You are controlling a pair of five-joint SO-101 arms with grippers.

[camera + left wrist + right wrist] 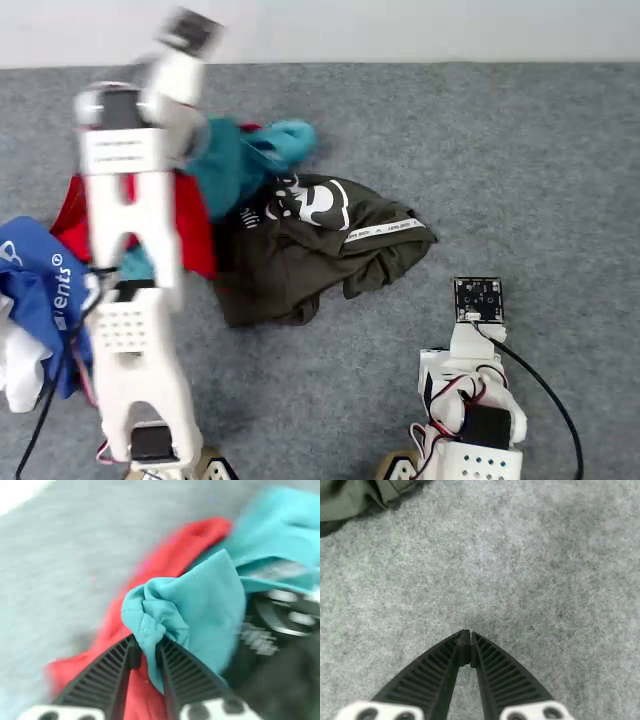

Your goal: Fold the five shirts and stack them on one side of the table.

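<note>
Your left fingers (110,672) clench a fold of the teal shirt (200,595). That shirt lies over the red shirt (170,555), beside the dark shirt (300,270). The blue shirt (35,275) and white shirt (18,370) lie bunched at the counter's (520,150) edge on the left arm's side. Your right fingers (432,672) are clenched on nothing, above bare counter.
</note>
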